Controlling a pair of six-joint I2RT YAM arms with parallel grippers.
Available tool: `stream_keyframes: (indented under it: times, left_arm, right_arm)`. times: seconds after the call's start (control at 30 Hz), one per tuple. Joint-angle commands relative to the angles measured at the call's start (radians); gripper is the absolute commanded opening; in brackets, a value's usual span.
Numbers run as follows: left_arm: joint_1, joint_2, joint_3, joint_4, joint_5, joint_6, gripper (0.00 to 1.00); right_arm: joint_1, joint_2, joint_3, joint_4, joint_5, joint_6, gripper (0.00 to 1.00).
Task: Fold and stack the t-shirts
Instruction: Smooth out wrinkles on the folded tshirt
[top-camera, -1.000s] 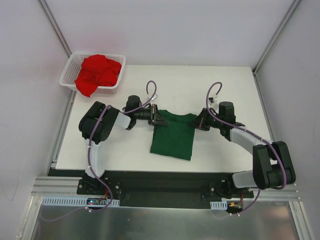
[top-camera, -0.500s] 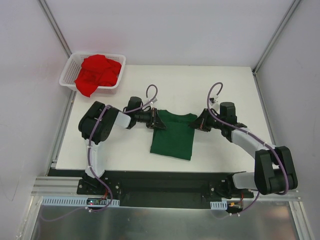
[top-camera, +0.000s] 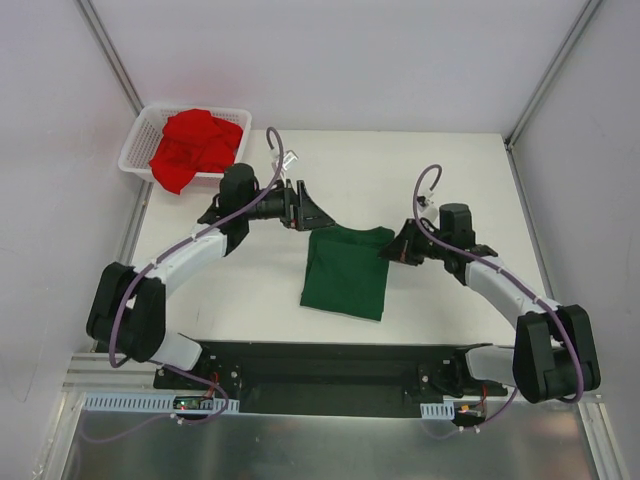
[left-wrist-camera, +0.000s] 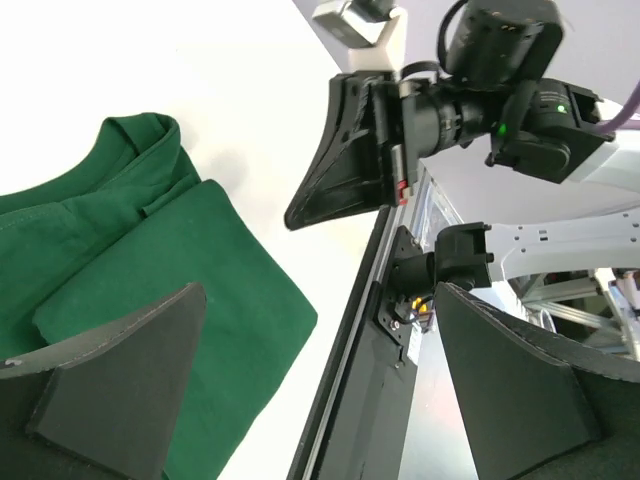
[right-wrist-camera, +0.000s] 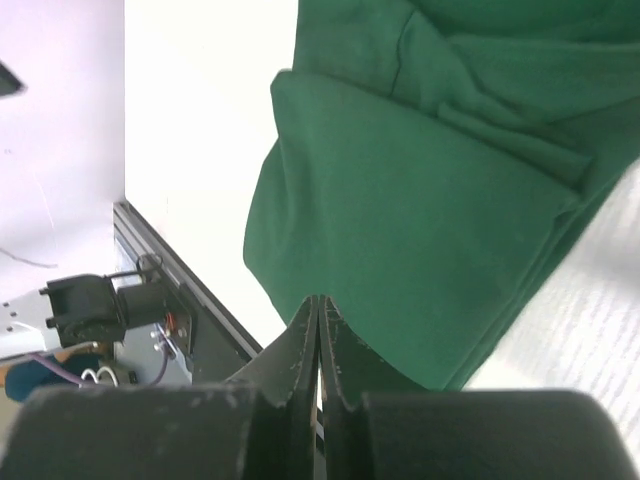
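The dark green t-shirt (top-camera: 346, 272) lies folded into a narrow rectangle at the middle of the white table (top-camera: 450, 180). The red t-shirt (top-camera: 195, 145) sits crumpled in the white basket (top-camera: 135, 150) at the far left corner. My left gripper (top-camera: 312, 212) hangs open just beyond the green shirt's far left corner, holding nothing; the left wrist view shows its jaws (left-wrist-camera: 320, 292) spread wide over the green shirt (left-wrist-camera: 150, 260) and the table edge. My right gripper (top-camera: 392, 250) is shut at the shirt's far right edge. In the right wrist view its fingers (right-wrist-camera: 318, 300) press together over the green cloth (right-wrist-camera: 420, 230), with no cloth seen between them.
A black mounting rail (top-camera: 330, 360) runs along the table's near edge. Grey enclosure walls stand on the left, back and right. The basket overhangs the table's far left corner.
My left gripper has opened above the green shirt's far left corner and drawn back up and left, the arm swinging outward. The right gripper has barely moved.
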Motion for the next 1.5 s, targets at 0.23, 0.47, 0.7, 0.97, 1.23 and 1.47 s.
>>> stream_keyframes:
  times: [0.23,0.47,0.7,0.97,1.23,1.47]
  left_arm:
    - [0.005,-0.197,-0.059,-0.323,-0.208,0.173,0.99]
    - [0.017,-0.286,-0.088,-0.390,-0.291,0.207,0.99]
    - [0.035,-0.438,-0.125,-0.480,-0.522,0.215,0.99]
    - [0.098,-0.508,-0.091,-0.643,-0.729,0.207,0.99]
    - [0.130,-0.512,-0.066,-0.697,-0.844,0.220,0.99]
    - [0.185,-0.542,-0.037,-0.735,-0.886,0.241,0.99]
  right_arm:
    - [0.247,0.102,0.145,-0.205,0.121,-0.124,0.02]
    - [0.381,0.243,0.274,-0.255,0.188,-0.151,0.02]
    - [0.477,0.356,0.389,-0.323,0.259,-0.180,0.01]
    - [0.569,0.386,0.429,-0.387,0.302,-0.203,0.01]
    - [0.628,0.357,0.411,-0.418,0.253,-0.212,0.01]
    - [0.666,0.375,0.440,-0.418,0.219,-0.209,0.01]
